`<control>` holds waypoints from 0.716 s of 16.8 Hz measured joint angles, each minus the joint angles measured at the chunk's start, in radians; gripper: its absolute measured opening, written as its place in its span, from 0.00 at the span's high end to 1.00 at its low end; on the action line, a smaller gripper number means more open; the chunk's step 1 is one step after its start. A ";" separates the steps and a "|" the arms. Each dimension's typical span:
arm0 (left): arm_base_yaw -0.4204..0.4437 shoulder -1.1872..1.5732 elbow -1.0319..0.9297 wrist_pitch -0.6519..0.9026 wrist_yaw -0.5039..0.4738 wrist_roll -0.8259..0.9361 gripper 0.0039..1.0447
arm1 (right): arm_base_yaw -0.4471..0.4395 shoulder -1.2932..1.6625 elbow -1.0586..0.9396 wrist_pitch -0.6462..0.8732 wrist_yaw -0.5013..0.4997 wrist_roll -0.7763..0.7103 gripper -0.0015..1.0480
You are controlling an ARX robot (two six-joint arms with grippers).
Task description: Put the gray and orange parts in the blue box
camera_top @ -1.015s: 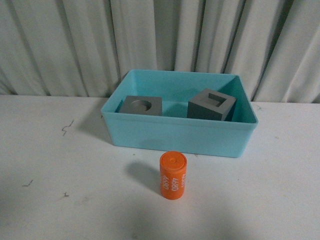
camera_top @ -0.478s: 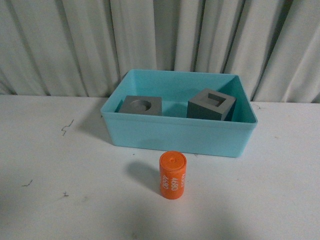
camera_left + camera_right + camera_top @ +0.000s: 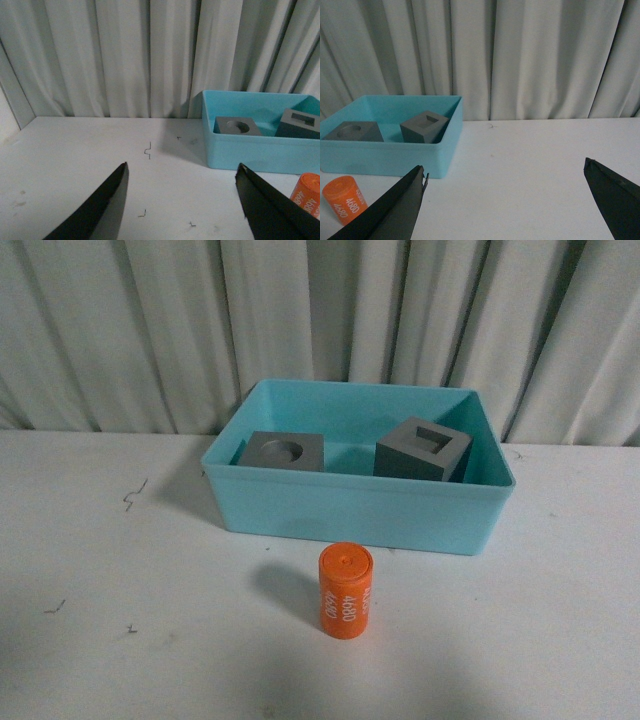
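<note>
Orange cylinder [image 3: 346, 592] stands upright on bench [image 3: 120, 570], just before blue box [image 3: 350, 512], between both arms, neither clearly nearer. Left end effector [image 3: 182, 167] and right end effector [image 3: 505, 166] spread, empty. Round-recess gray cube [image 3: 284, 451] and square-recess gray cube [image 3: 423, 448] already boxed.

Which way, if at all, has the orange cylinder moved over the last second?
No. The orange cylinder sits in the same spot, just in front of the blue box.

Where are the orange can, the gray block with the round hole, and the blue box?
orange cylinder [image 3: 346, 595]: front view, on its printed side.
gray cube with round recess [image 3: 283, 452]: front view, top face at the recess.
blue box [image 3: 360, 510]: front view, near outer wall.
</note>
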 joint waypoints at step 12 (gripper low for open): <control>0.000 0.000 0.000 0.000 0.000 0.000 0.06 | -0.327 0.507 0.180 -0.098 -0.214 -0.016 0.06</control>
